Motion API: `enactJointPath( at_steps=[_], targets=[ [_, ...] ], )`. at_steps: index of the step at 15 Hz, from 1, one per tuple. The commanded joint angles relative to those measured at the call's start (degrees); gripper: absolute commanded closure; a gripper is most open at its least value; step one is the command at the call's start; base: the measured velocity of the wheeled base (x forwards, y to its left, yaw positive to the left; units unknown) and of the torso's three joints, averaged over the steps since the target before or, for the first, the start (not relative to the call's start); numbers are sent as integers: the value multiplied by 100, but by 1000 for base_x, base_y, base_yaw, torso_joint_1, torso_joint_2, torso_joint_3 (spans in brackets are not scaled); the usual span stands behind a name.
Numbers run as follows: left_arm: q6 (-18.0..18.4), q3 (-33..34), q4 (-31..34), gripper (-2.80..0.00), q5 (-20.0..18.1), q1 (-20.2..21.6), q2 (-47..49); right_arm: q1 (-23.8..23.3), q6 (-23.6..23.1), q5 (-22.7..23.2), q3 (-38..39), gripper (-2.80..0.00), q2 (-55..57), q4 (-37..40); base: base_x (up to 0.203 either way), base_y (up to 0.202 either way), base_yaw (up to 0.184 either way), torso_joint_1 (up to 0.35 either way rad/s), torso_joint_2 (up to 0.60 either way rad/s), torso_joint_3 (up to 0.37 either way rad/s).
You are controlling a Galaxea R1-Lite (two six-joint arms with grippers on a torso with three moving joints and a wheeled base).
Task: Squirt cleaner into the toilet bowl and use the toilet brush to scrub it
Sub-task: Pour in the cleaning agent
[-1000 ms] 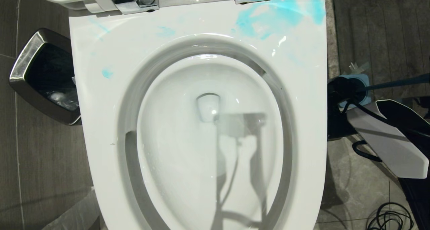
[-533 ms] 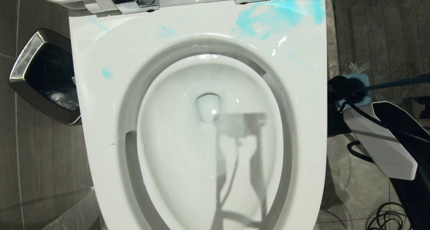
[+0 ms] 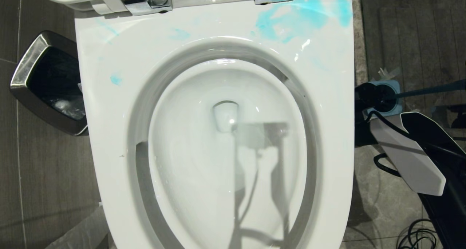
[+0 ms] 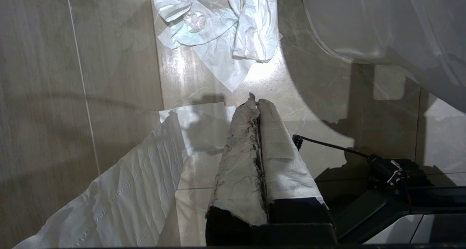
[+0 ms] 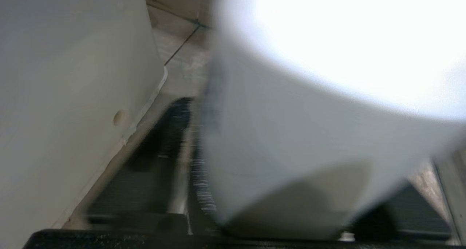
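The white toilet bowl (image 3: pixel 225 139) stands open, with blue cleaner smears (image 3: pixel 291 19) on its rim. The toilet brush, with a teal handle (image 3: pixel 429 90), rests in a pale blue holder (image 3: pixel 394 87) on the floor to the right of the toilet. My right gripper (image 3: pixel 364 110) hangs low beside the toilet's right flank, next to that holder. In the right wrist view a blurred white rounded container (image 5: pixel 309 125), apparently the cleaner bottle, fills the space in front of the right gripper (image 5: pixel 287 132). My left gripper (image 4: pixel 255 99) is shut and empty, its fingers wrapped in white paper, parked above the floor.
A steel waste bin (image 3: pixel 47 81) stands left of the toilet. Crumpled tissue (image 4: pixel 218 27) and a paper sheet (image 4: pixel 120 190) lie on the tiles. The raised lid and its chrome hinges (image 3: pixel 153 1) are at the back, and black cable (image 3: pixel 422 236) is coiled at the lower right.
In the head view my right arm's white cover has slid toward the toilet and slightly lower. The toilet, brush holder and bin have not moved.
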Motion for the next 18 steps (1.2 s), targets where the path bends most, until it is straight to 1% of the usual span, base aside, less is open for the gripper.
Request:
enactJointPath(
  at_steps=[1, 3, 10, 11, 15, 18],
  targets=[
    [-2, 0, -1, 0, 3, 1, 5, 4, -13, 10, -85, 0, 15, -48, 0, 0, 0, 0, 0, 0],
    [-2, 0, -1, 0, -1, 1, 5, 4, -12, 10, -211, 0, 24, -48, 0, 0, 0, 0, 0, 0],
    [-2, 0, -1, 0, 3, 1, 5, 4, -12, -50, -121, 0, -403, -48, 0, 0, 0, 0, 0, 0],
    [-2, 0, -1, 0, 3, 1, 5, 4, -12, -51, -30, 0, -531, -41, 0, 0, 0, 0, 0, 0],
    [-2, 0, -1, 0, 3, 1, 5, -2, -12, -84, 721, 0, -1293, 1, 0, 0, 0, 0, 0, 0],
    [-2, 0, -1, 0, 3, 1, 5, 3, -7, -155, 1329, 0, -2077, 195, 0, 0, 0, 0, 0, 0]
  ],
)
